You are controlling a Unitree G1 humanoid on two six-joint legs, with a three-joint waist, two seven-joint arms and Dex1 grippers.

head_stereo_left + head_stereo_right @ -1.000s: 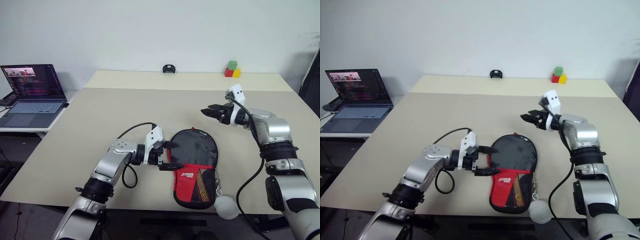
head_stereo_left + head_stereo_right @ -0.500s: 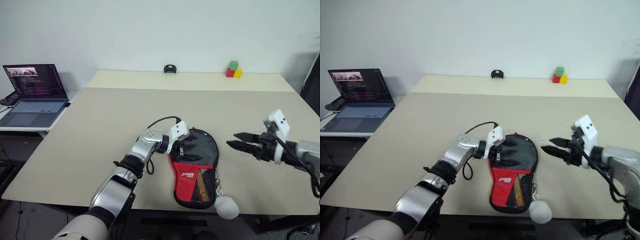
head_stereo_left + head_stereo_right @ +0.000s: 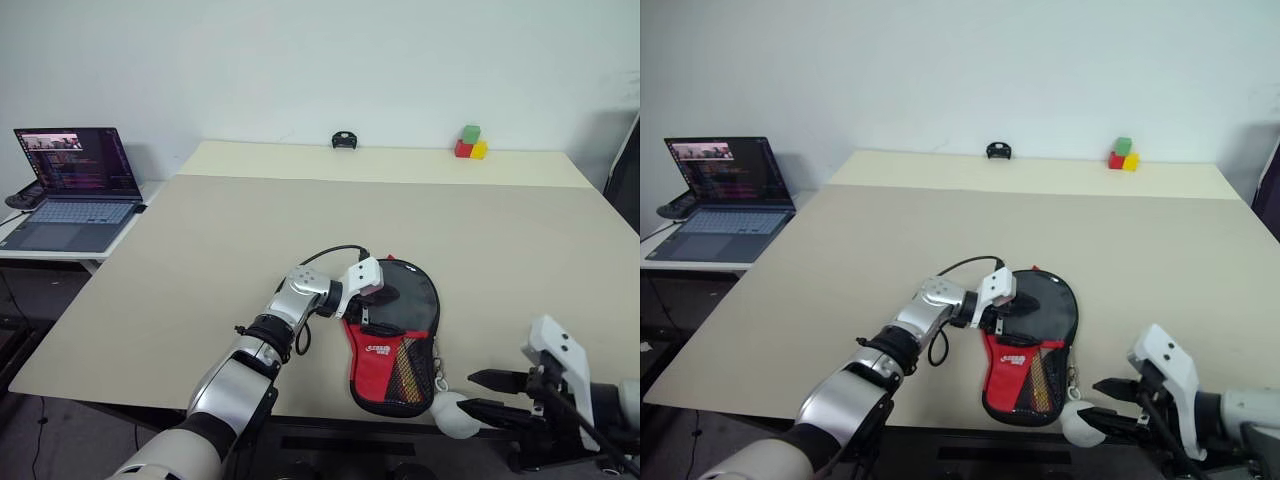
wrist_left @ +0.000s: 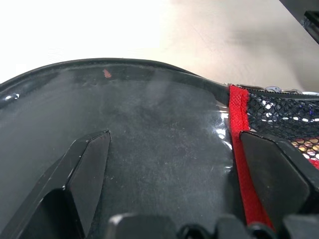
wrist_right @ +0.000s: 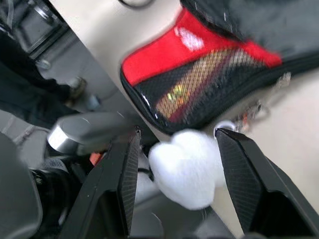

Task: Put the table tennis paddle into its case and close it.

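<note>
Black-and-red case (image 3: 392, 335) lies flat near the table's (image 3: 200, 240) front edge, same spot as a second ago, round black end away from me, red mesh end toward me. Paddle's light wood handle stripes show through the mesh pocket (image 5: 199, 82) in the right wrist view, so the paddle (image 5: 187, 87) sits inside the case. White fluffy ball (image 3: 453, 414) hangs off the case at the table edge.

My left gripper (image 3: 372, 302) has moved in from just beside the case's left edge and now sits over the black face, fingers (image 4: 84, 174) spread wide, lying on or just over the fabric, gripping nothing.

My right gripper (image 3: 488, 394) was up over the table beyond the case a second ago; now pulled back low off the front edge, just right of the ball. Fingers (image 5: 246, 184) apart, ball between them in the wrist view, cannot tell whether touching.

Laptop (image 3: 70, 190) on the side desk, coloured blocks (image 3: 468, 142) and a small black object (image 3: 344, 139) at the far edge, unchanged.
</note>
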